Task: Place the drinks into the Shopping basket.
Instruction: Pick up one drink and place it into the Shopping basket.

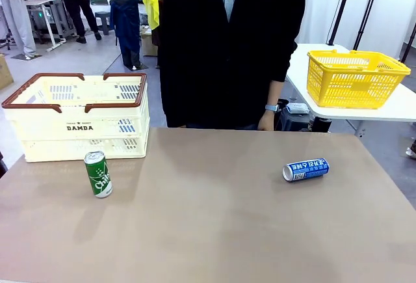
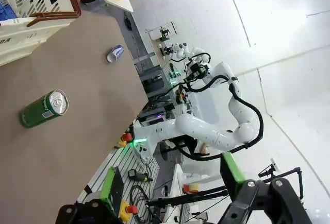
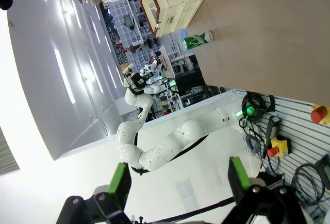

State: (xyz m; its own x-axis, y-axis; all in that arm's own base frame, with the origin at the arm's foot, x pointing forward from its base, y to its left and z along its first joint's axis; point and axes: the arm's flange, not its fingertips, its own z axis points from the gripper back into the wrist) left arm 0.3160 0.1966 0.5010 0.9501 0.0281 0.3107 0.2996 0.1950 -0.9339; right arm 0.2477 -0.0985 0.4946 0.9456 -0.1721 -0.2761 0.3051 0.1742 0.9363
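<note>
1. Front view: the cream basket (image 1: 78, 123) with a brown rim sits at the 10 o'clock corner of the table (image 1: 214, 231).
2. A green can (image 1: 98, 174) stands upright at the basket's 6 o'clock, just beside its near wall and outside it.
3. A person (image 1: 227, 42) in a dark top stands at 12 o'clock behind the far edge, with one hand (image 1: 266, 121) hanging down at that edge.
4. A blue can (image 1: 305, 169) lies on its side at the table's 3 o'clock, its silver top facing 9 o'clock. It is well apart from the green can and the cream basket.
5. A yellow basket (image 1: 354, 78) rests on a separate white table (image 1: 403, 110) at 2 o'clock.
6. Left wrist view: the left gripper (image 2: 171, 178) is spread wide with nothing between its green pads. Both cans lie far off, toward 10 and 11 o'clock.
7. Right wrist view: the right gripper (image 3: 179, 179) is likewise spread wide and empty. The green can shows at 12 o'clock, near the cream basket.
</note>
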